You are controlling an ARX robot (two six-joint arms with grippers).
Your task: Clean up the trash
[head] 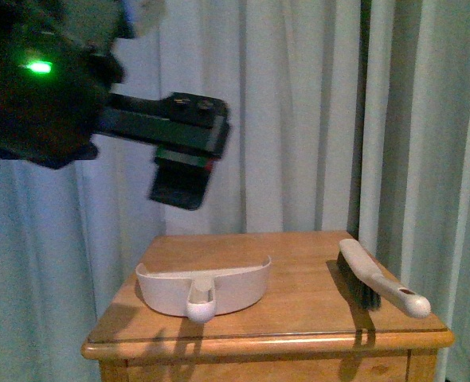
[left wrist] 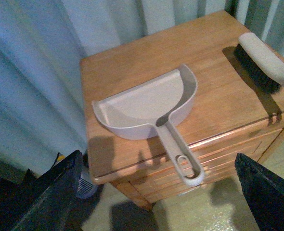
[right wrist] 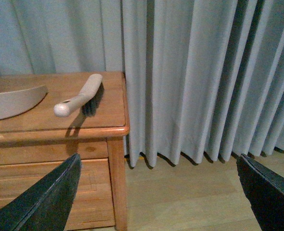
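Observation:
No crumpled white paper trash shows in any view. My left arm (head: 163,127) reaches in from the upper left, high above the wooden cabinet (head: 299,322). My left gripper (left wrist: 157,158) is open and empty and hangs above the cabinet's front edge, over the handle of the beige dustpan (left wrist: 147,106). My right gripper (right wrist: 159,158) is open and empty, low beside the cabinet, over the wooden floor (right wrist: 180,202). The dustpan's pan looks empty in the left wrist view.
The dustpan (head: 203,288) lies left of centre on the cabinet top, handle over the front edge. A hand brush (head: 378,278) with black bristles lies on the right side (right wrist: 79,96). Pale curtains (head: 299,111) hang behind and beside the cabinet.

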